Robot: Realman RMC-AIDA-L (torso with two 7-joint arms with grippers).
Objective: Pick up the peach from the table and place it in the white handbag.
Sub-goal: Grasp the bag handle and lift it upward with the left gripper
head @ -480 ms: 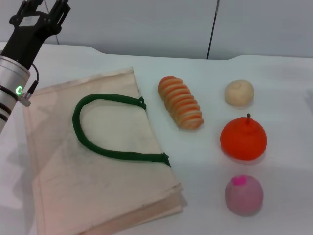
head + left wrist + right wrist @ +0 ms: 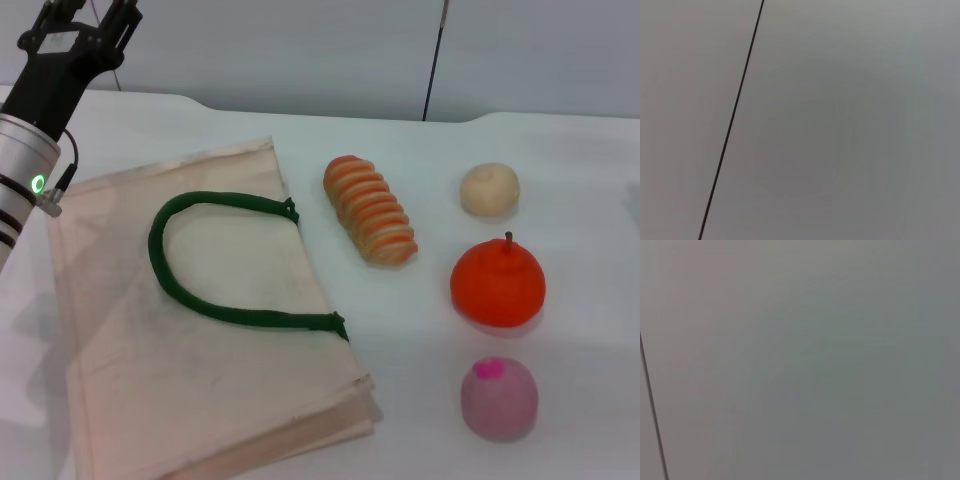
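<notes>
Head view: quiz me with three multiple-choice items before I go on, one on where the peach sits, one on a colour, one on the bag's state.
1. Where is the peach?
A. Inside the bag
B. On the table, nearer the robot than the orange
C. Beside the striped bread

2. What colour are the handles of the white handbag?
A. Dark green
B. Red
C. White

3. How does the bag lie?
A. Standing upright
B. Hanging from an end effector
C. Flat on the table

Answers:
1 B: it rests on the table just in front of the orange.
2 A: the looped handle is dark green.
3 C: it lies flat; the left end effector is at the far left corner, apart from it.
</notes>
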